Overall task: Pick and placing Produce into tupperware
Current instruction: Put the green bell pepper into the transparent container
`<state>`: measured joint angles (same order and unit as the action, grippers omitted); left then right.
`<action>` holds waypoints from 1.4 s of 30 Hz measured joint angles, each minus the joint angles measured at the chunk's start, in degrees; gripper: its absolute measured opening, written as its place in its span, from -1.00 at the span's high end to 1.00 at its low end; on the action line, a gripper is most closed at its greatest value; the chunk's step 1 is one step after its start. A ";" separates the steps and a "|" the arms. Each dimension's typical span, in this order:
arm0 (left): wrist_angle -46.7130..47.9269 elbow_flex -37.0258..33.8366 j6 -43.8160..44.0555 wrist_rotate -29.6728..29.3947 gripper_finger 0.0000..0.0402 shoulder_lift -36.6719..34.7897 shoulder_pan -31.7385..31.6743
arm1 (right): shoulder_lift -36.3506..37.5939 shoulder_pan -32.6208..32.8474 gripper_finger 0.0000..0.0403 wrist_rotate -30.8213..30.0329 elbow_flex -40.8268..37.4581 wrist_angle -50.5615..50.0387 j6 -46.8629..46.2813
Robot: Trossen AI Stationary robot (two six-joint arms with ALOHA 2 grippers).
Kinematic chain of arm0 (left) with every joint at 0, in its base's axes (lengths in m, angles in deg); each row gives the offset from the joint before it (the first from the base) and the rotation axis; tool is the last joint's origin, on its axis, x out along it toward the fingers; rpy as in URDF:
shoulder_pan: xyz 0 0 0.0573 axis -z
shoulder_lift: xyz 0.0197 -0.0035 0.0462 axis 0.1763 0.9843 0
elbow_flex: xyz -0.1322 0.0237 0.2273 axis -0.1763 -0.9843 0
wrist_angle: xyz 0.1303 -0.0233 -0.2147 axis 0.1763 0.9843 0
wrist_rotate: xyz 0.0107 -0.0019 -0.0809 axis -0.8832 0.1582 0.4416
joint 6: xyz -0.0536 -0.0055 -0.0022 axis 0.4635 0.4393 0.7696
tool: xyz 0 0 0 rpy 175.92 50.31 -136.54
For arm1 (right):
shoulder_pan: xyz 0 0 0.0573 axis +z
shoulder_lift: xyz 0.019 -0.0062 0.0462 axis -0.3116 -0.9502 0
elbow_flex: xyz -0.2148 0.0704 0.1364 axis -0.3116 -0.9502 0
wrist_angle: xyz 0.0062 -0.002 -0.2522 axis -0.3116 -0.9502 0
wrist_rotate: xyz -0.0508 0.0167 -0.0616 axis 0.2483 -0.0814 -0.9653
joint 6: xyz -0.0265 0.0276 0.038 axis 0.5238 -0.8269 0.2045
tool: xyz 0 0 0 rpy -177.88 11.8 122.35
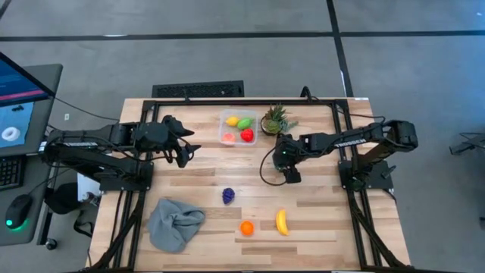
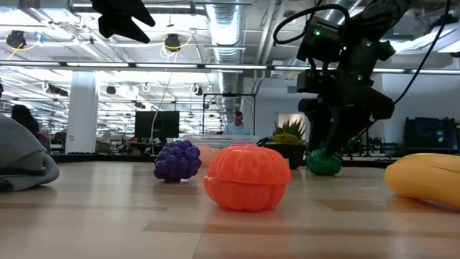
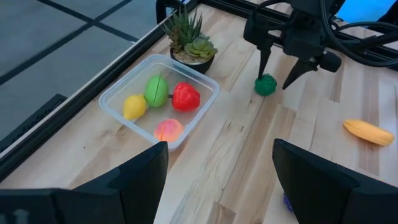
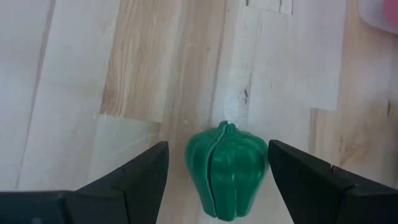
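Pale, smooth wood table [image 1: 318, 220], clear glossy plastic tupperware [image 3: 118, 93], soft grey cloth [image 1: 176, 222] — the green pepper [image 4: 227, 168] looks like smooth plastic.

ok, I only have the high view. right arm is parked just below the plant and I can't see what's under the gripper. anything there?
Observer: Yes, a green pepper sits on the wood between the right gripper's open fingers, not yet gripped.
Operator: Gripper down at table level?
Observer: The low view shows its fingertips reaching down to the pepper on the table.
Operator: What's in the tupperware? I count three, maybe four.
Observer: Four in the tupperware: a yellow piece, a green one, a red one and a pale pink one.
Operator: Left arm?
Observer: The left gripper is open and empty, raised over the table, facing the tupperware.
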<state>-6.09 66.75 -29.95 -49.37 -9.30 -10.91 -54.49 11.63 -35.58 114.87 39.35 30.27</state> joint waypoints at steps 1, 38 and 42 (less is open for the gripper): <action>0.00 0.00 0.00 0.00 -0.39 0.00 0.00 | 0.00 0.00 -0.48 0.09 0.00 -0.02 -0.51; 0.43 0.02 -0.91 0.04 -0.39 0.00 1.49 | 0.00 -1.54 -0.85 0.00 0.04 -0.32 -8.24; 0.58 0.02 -1.09 0.03 -0.39 0.00 1.49 | -2.01 -1.55 -0.84 0.02 0.17 0.42 -8.44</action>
<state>-5.50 66.77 -31.04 -49.34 -9.30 -9.42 -56.50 10.08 -35.56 115.04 39.77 21.83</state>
